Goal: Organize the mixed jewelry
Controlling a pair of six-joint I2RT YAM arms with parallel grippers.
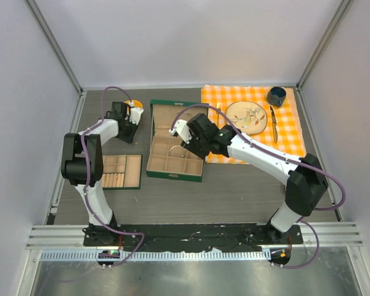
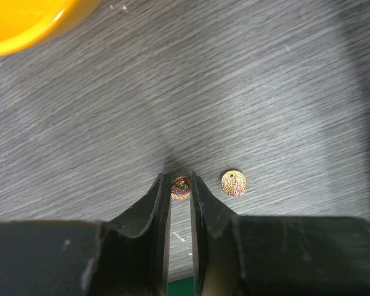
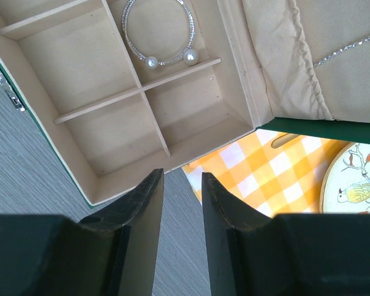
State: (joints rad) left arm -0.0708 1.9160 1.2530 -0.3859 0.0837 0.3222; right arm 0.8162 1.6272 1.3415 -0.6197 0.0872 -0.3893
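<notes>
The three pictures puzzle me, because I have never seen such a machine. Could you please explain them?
Two robot arms stand on a grey table. The top picture looks from above; the other two come from a camera on each wrist. On it lie an open jewelry box, a smaller tray, an orange bowl and a checked cloth. The left end effector has its fingers either side of a small gold disc; a second disc lies beside. The right end effector is open and empty, above the box, where a pearl-tipped bangle lies.
</notes>
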